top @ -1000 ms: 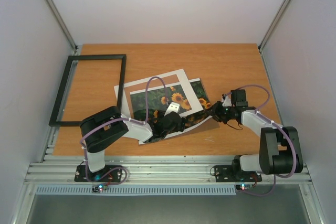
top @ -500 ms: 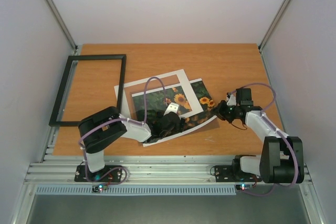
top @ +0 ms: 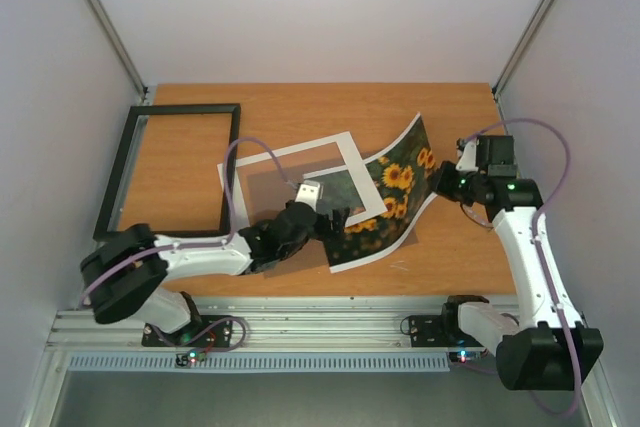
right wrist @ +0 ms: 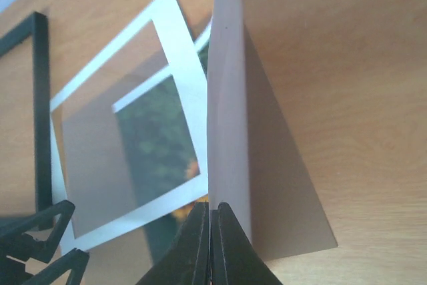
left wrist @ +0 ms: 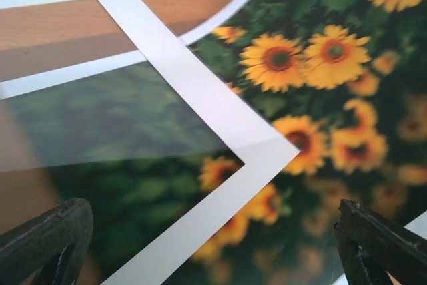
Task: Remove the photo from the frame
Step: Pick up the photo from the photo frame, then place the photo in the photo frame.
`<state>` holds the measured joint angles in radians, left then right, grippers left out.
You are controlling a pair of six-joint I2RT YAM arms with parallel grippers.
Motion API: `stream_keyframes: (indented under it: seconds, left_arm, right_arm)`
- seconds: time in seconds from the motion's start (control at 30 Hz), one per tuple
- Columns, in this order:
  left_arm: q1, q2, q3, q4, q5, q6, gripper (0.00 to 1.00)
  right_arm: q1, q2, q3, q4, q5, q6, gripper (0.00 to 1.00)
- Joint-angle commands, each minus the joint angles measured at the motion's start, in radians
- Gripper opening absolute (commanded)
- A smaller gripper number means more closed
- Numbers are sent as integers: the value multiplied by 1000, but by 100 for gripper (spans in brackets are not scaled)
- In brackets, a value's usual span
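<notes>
The frame (top: 190, 108) lies alone by the far left corner of the desk (top: 420, 107), with bare wood showing through its opening. So the photo (top: 395, 197) is out of it, and the step in hand looks like freeing the print from the loose mat (top: 290, 150).

The right pincer (top: 445, 182) is pressed together on the photo's right edge and holds that side up off the desk, towards the right edge. In the right wrist view the print (right wrist: 230, 98) stands nearly on edge, its pale back to the camera, nipped between the closed fingers of the right pincer (right wrist: 213, 231).

The left pincer (top: 330, 215) is spread wide and well above the mat's near right corner, with nothing between its fingers. It does not press on the mat.

The photo's left part lies under the mat and on what looks like a clear sheet (left wrist: 100, 121) in the cut-out.

The next move probably calls for lifting the photo high, clear of the mat, then laying the print flat on bare desk.

The photo shows yellow-orange sunflowers on dark green leaves with a thin white border. It is bent in a long curve from flat to raised, and a sharp pull could crease it.
</notes>
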<state>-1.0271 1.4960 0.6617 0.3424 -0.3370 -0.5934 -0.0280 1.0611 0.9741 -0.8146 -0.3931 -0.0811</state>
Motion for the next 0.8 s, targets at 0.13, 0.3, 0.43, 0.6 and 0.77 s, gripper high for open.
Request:
stream_keyframes:
  seconds: [0.13,0.3,0.43,0.6,0.77]
  left_arm:
    - [71,-269,-100,-131,74,-136,99]
    - [114,-387,-148,-186,94,-185,99]
    - [177,-443,-202,-187,152,-234,99]
    - [265,-497,-255,-185,229,-288,99]
    - [311,-551,-284,-209,253,-307,99]
  right_arm:
    - [-3,-1,376,-302,19,-91,1]
    - [19,49,543,-355,-16,-79,1]
    - [93,104,678,-381,-5,-59,1]
    - [278,188,837,-399,99,-33,1]
    - [420,309,1011,-401,153,-6,1]
